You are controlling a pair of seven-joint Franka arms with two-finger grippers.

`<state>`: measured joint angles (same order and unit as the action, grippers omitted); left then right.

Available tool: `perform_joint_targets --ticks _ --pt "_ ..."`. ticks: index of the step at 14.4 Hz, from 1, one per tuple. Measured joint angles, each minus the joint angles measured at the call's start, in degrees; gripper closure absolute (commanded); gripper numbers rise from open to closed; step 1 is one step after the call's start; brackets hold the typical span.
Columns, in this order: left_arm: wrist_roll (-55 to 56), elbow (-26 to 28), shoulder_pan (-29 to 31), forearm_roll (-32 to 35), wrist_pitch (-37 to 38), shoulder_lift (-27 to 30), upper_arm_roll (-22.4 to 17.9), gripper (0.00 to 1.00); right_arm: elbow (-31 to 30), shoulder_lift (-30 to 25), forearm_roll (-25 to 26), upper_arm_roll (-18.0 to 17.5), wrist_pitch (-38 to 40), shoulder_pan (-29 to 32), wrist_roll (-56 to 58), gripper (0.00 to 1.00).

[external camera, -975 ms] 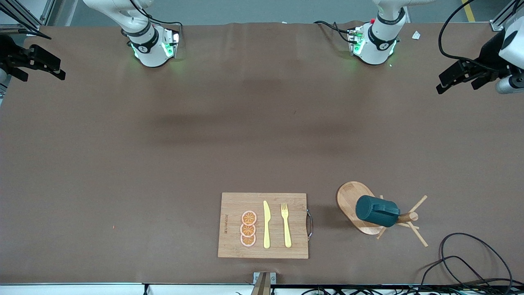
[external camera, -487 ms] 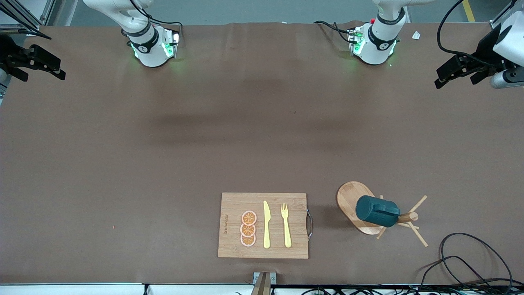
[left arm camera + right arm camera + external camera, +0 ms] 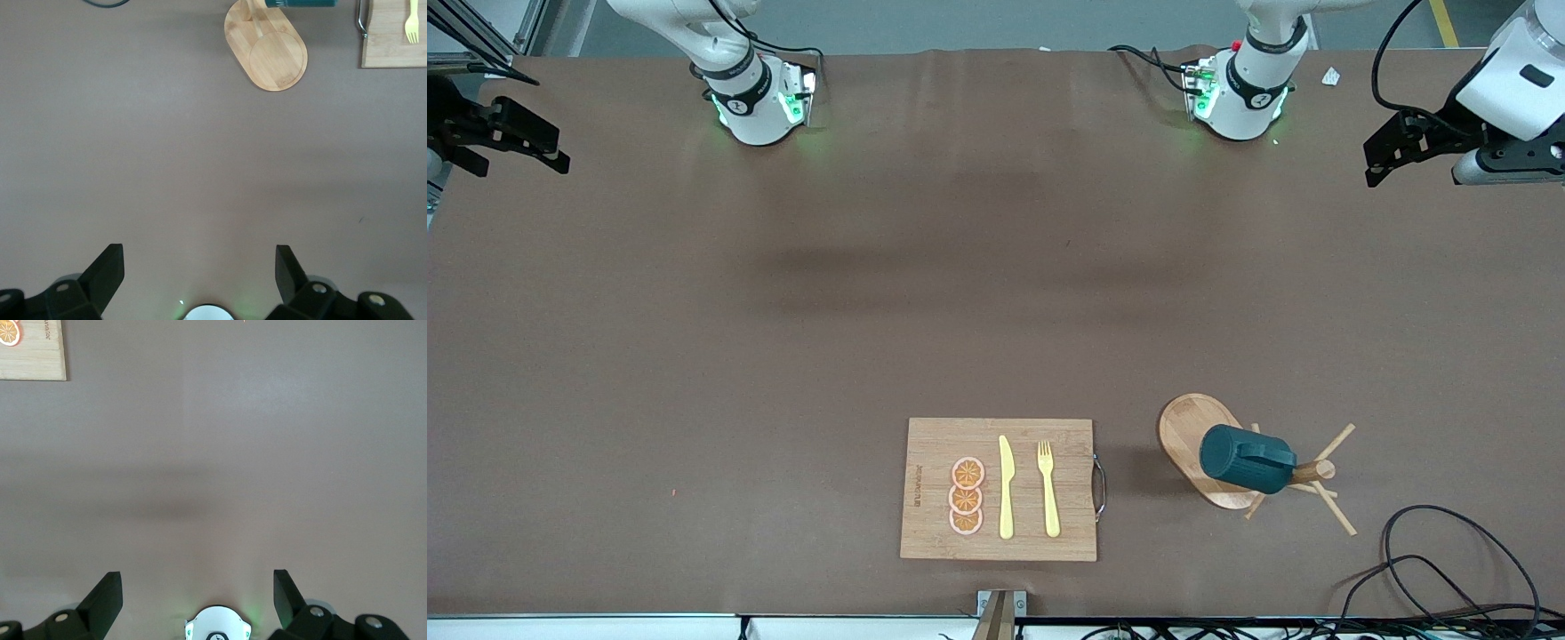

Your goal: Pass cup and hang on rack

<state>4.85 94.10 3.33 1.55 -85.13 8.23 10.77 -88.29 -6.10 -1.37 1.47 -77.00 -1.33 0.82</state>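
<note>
- The right gripper (image 3: 520, 147) is held wide and empty over the table edge at the right arm's end; that arm waits.
- A board (image 3: 934, 524) carries slices (image 3: 967, 496), a knife (image 3: 1006, 487) and a fork (image 3: 1048, 487).
- The cup (image 3: 1245, 459) is seen hung on the rack (image 3: 1193, 428), long axis near level.
- The left gripper (image 3: 1396, 151), the closer one, is spread wide and empty, well apart from the cup.

A: Where is there room to pass?
B: Mid-table (image 3: 925, 293) lies bare from edge to edge.
A: Obstacles?
B: Cutting board (image 3: 934, 533) at the camera-side edge, rack (image 3: 1190, 427) with cup (image 3: 1240, 458) beside it, cable (image 3: 1458, 560) at the corner.
</note>
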Motion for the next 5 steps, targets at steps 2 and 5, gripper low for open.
perform_joint_targets --ticks 2,5 --pt "-0.9 -0.7 0.3 0.0 0.1 0.0 -0.6 0.00 0.0 0.0 0.0 0.0 0.0 0.0 0.0 0.00" --pt "-1.1 -1.7 0.6 -1.0 0.9 0.0 -2.0 0.00 0.0 0.0 0.0 -0.1 0.0 0.0 0.0 0.00"
